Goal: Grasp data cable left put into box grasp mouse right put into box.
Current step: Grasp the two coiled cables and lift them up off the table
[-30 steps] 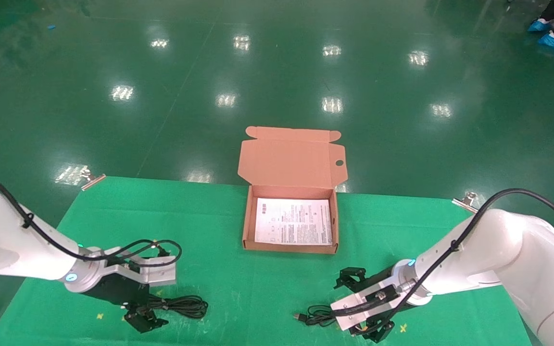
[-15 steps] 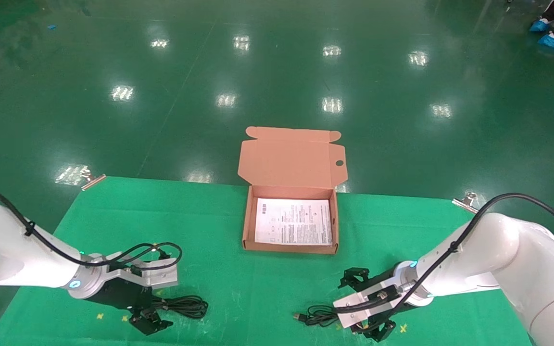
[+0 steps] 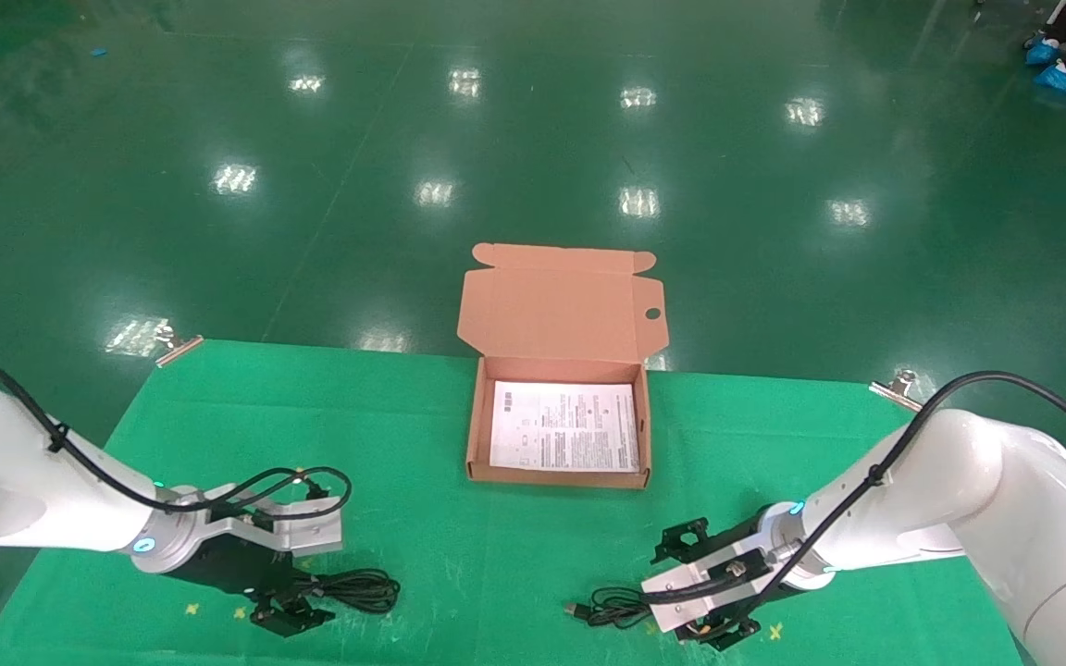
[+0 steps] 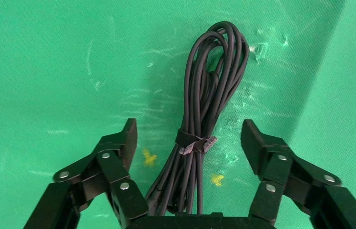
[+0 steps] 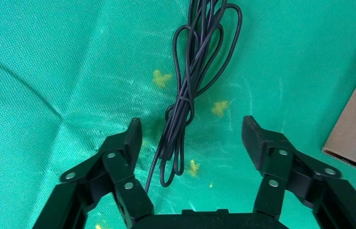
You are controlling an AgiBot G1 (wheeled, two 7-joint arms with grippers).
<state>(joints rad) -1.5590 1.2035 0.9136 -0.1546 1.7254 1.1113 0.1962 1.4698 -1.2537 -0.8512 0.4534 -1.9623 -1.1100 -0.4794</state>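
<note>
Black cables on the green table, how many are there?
2. One tied cable bundle lies at the left gripper, between its open fingers. A looser cord lies at the right gripper, also open. Part of it may be hidden.

My bench wears a matt green cloth, creased and scuffed with pale marks in both wrist views. The box is plain brown cardboard, matt, with a white printed paper sheet lying inside. The data cable looks like smooth dark rubbery plastic, bound by a fuzzy fabric strap. My left hand and right hand show black matt plastic links with shiny metal rivets. Beyond the bench's far edge the green floor is glossy, mirroring lamps.
</note>
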